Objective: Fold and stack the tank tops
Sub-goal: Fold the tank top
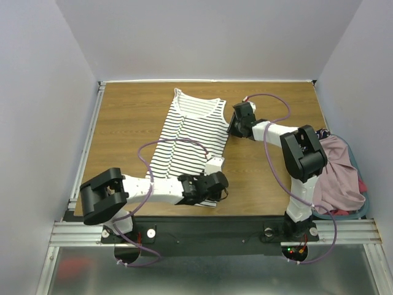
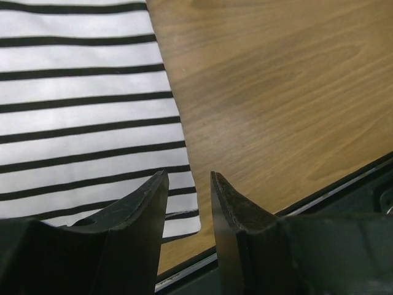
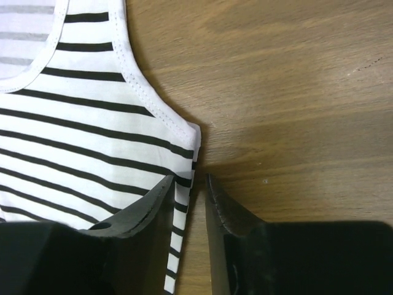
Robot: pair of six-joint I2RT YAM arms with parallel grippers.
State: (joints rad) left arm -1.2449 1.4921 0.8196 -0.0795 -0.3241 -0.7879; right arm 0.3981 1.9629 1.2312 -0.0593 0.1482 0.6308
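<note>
Now, nearest you, the left gripper (image 2: 188,179) sits with jaws a little apart astride the right hem corner of the striped top (image 1: 190,132), which lies flat on the table (image 1: 129,117); sink it until both layers are between the fingers before you pinch. Off the right edge the pink top (image 1: 338,169) lies heaped. Further off, the right gripper (image 3: 190,179) straddles the same side just under the armhole, jaws narrowly apart, nothing pinched yet; grip with both together and lift evenly

Bright even overhead light, soft shadows, pale sheen on table (image 3: 295,123), left end effector (image 2: 188,177) darkly blurred
</note>
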